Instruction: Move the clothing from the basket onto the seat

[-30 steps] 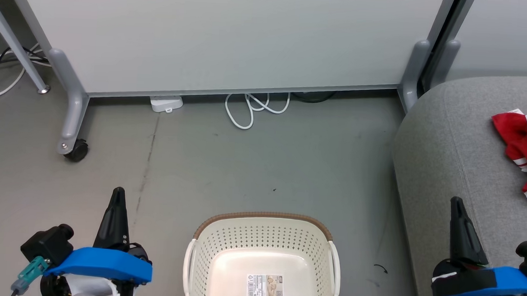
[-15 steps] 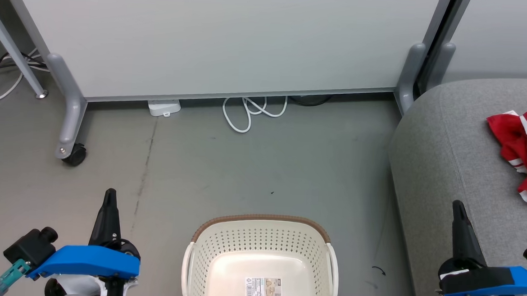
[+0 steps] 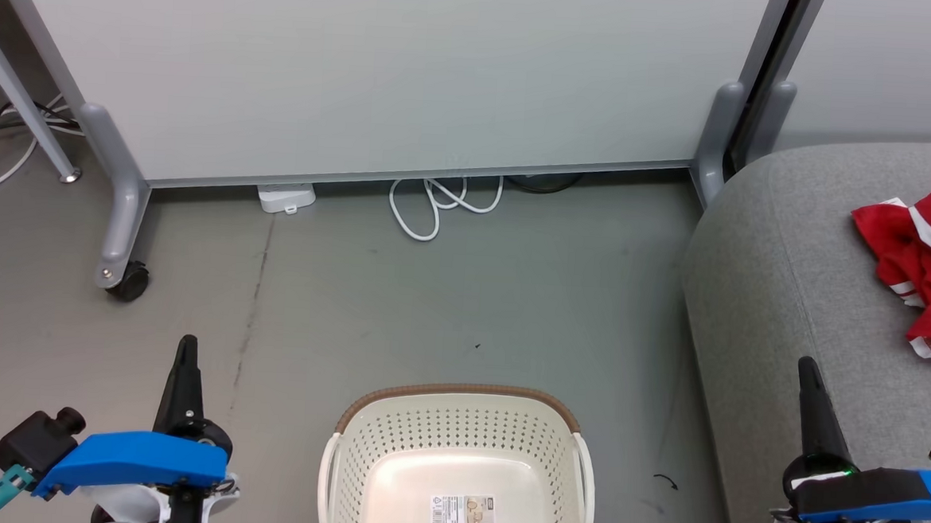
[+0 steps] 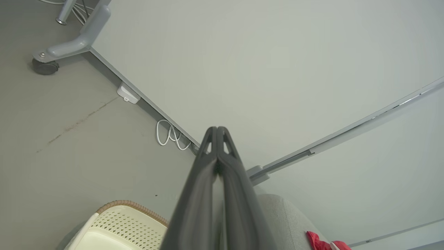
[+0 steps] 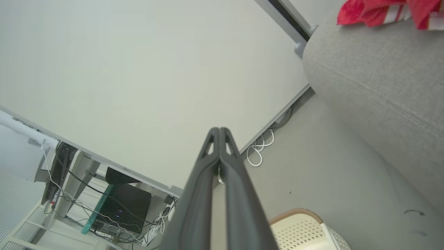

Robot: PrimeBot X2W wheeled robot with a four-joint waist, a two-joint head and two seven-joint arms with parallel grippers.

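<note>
1. My right claw (image 3: 807, 365) sits at the lower right of the head frame. Its fingers are pressed together with nothing between them, and the right wrist frame shows the same two fingers meeting at the tip.
2. My left claw (image 3: 186, 342) sits at the lower left, likewise pressed together and empty, over the floor (image 3: 431, 307).
3. The clothing (image 3: 924, 262) lies as a red heap at the right edge of the head frame, on the seat (image 3: 782, 310). It is up and to the right of my right claw and well apart from it. The frame edge cuts the heap, so I cannot tell its full extent. The part that shows runs roughly top to bottom along that edge.
4. The basket (image 3: 459, 391) stands at bottom centre, between my two claws and touching neither. Its bottom shows bare around the label (image 3: 464, 518). The lower edge of the frame cuts off its near end.
5. What matters for the next move is that the clothing lies on my right claw's side, with the whole basket between it and my left claw. My right arm is by far the nearer.
6. Nothing red shows in the basket, so I judge the move not yet done. The hidden near end is my only doubt. Any tidying on the seat would fall to my right arm, reaching up and right in the frame.
</note>
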